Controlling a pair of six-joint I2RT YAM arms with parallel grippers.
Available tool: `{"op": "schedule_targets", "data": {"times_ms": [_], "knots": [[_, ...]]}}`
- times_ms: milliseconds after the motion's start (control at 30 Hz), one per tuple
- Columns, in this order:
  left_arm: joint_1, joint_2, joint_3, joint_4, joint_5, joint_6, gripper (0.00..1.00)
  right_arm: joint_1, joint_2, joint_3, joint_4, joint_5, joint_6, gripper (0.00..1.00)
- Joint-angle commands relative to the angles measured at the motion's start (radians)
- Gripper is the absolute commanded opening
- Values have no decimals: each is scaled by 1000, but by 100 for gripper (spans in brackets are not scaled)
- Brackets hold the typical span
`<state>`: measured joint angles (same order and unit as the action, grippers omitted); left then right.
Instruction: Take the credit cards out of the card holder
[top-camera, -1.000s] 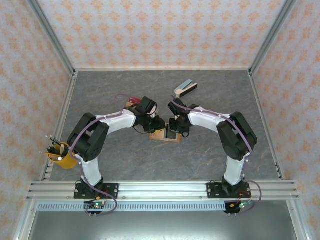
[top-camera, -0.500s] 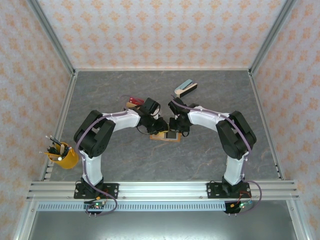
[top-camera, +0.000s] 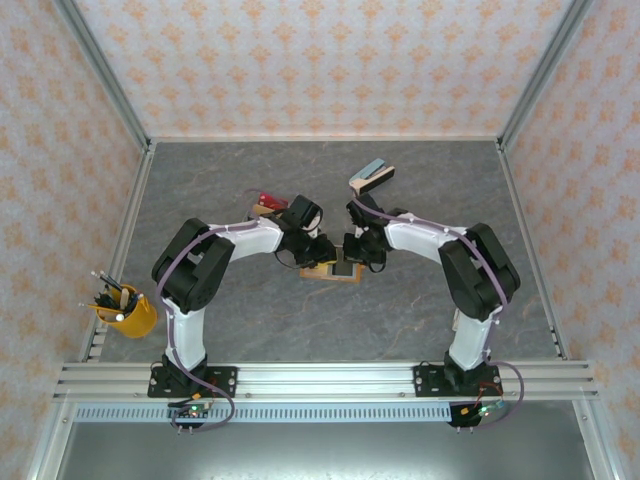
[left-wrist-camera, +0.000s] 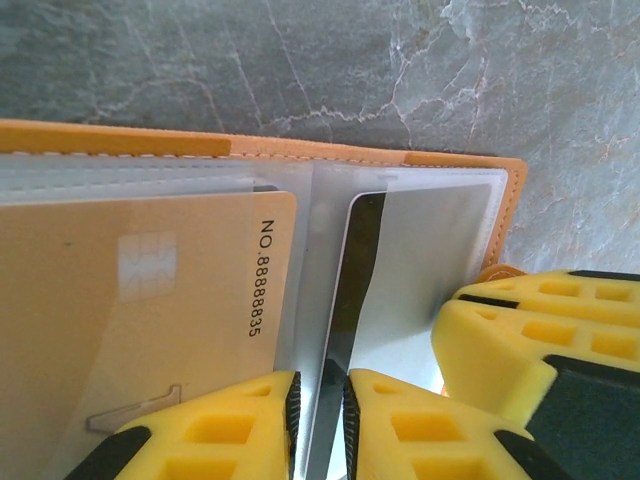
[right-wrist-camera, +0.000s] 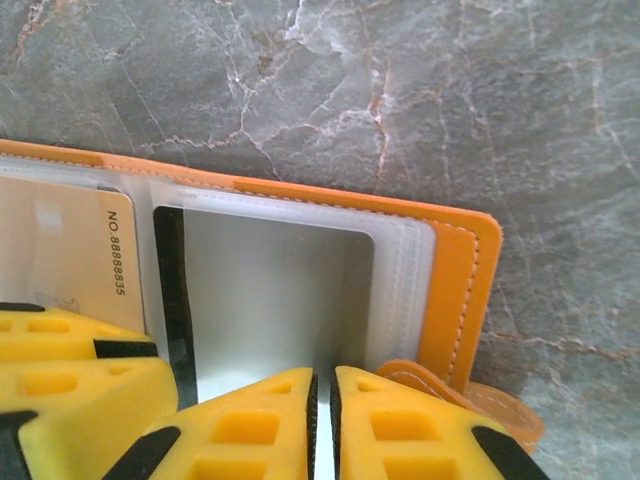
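Grey marbled counter (top-camera: 400, 320), centre: card holder (top-camera: 325, 272) lies open; my left gripper (left-wrist-camera: 318, 410) has shifted in, now part open around the silver card's edge, right gripper (right-wrist-camera: 322, 410) clamped on its clear sleeve, so pull-out looks nearly ready.

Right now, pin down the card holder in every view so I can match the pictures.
Top external: card holder at the centre of the table.
Left wrist: card holder across the frame below the strip of table, orange border on top.
Right wrist: card holder from the left edge to right of centre, orange border at right.
Shared landmark: gold card printed NO.88888835, in both wrist views.
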<state>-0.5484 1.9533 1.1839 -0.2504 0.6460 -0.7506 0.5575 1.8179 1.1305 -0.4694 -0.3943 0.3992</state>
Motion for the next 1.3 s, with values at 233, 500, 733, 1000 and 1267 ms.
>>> {"op": "schedule_targets", "data": {"times_ms": [233,500,733,1000,1267], "knots": [[1,32,-20,-30,-53,24,22,-10,-36,-4,-56,81,-20,15],[10,20,-51,41,-8,2,22,-8,18,9,-60,64,-18,14],[9,18,-73,116,47,2,22,-9,62,6,-55,42,-24,13],[18,6,-98,183,86,-15,21,-9,81,9,-70,54,-33,13],[39,-26,-136,233,117,-22,18,-9,90,8,-83,75,-35,13]]}}
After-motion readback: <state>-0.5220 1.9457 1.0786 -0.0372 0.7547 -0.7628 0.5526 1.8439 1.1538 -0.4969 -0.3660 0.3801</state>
